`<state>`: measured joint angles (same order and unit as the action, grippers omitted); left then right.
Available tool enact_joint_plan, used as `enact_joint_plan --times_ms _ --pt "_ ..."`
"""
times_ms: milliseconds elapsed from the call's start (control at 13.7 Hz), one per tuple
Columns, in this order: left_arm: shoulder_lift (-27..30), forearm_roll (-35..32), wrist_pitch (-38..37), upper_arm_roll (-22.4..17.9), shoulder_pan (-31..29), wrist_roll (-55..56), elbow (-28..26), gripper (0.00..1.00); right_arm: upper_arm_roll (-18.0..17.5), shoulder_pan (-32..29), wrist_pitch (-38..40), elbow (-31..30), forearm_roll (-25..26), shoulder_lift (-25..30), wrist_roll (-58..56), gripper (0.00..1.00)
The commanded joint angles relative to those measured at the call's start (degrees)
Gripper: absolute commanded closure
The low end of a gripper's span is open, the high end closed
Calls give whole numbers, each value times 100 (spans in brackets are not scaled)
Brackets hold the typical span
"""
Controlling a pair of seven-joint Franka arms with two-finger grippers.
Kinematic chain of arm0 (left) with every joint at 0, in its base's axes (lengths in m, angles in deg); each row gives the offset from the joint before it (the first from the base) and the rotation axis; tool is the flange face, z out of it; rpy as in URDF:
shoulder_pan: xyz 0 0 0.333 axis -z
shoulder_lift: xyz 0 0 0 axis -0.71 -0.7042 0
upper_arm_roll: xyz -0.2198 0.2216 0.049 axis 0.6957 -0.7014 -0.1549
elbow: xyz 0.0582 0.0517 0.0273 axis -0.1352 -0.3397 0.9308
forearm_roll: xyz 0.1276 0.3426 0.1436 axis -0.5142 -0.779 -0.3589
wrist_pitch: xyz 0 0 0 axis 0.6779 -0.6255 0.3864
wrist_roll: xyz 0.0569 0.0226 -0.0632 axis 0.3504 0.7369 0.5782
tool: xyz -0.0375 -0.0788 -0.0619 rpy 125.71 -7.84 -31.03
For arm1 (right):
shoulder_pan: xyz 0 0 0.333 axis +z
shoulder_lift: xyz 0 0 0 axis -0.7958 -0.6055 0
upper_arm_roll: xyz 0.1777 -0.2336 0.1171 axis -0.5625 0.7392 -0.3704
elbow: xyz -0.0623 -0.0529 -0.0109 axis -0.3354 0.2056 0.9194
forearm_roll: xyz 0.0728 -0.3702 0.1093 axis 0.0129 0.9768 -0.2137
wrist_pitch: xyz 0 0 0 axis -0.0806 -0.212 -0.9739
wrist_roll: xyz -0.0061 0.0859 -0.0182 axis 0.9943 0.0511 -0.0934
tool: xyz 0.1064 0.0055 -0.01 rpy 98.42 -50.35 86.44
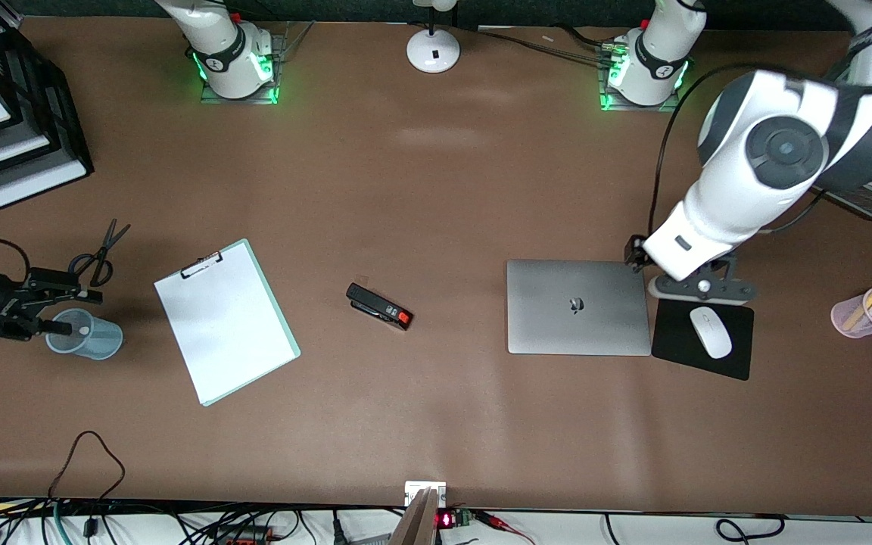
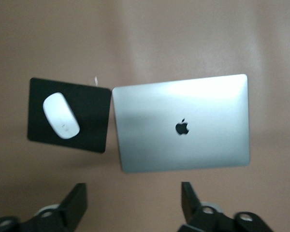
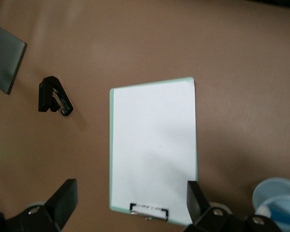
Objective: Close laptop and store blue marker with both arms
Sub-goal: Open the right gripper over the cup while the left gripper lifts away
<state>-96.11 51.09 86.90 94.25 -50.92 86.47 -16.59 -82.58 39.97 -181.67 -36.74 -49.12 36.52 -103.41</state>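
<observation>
The laptop (image 1: 578,306) lies shut on the table with its apple logo up, and it also shows in the left wrist view (image 2: 183,123). My left gripper (image 1: 697,286) hangs open and empty over the edge of the mouse pad (image 1: 705,341) beside the laptop; its fingers (image 2: 78,199) stand wide apart. My right gripper (image 1: 80,312) is open and empty at the right arm's end of the table, well above a pale blue cup (image 1: 88,337). A whitish tip shows in that cup; I cannot tell whether it is the blue marker.
A white mouse (image 1: 710,331) sits on the mouse pad. A black stapler (image 1: 379,306), a clipboard (image 1: 224,322) and scissors (image 1: 99,253) lie on the table. A pink cup of pens (image 1: 871,310) stands at the left arm's end. Black paper trays (image 1: 20,113) stand at the right arm's end.
</observation>
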Motion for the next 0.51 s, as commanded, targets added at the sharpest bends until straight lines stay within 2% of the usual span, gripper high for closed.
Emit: enact_joint_plan --times_ms 0,220,439 --pt "26 105 -707 86 -47 -202 515 0 33 431 298 -219 607 387 1566 0" --pt "26 122 -1296 279 -73 -228 929 0 33 818 448 -341 1275 562 2589 0" --pt "87 131 -2053 297 -20 -324 1421 0 33 1038 589 -657 1453 861 3601 0"
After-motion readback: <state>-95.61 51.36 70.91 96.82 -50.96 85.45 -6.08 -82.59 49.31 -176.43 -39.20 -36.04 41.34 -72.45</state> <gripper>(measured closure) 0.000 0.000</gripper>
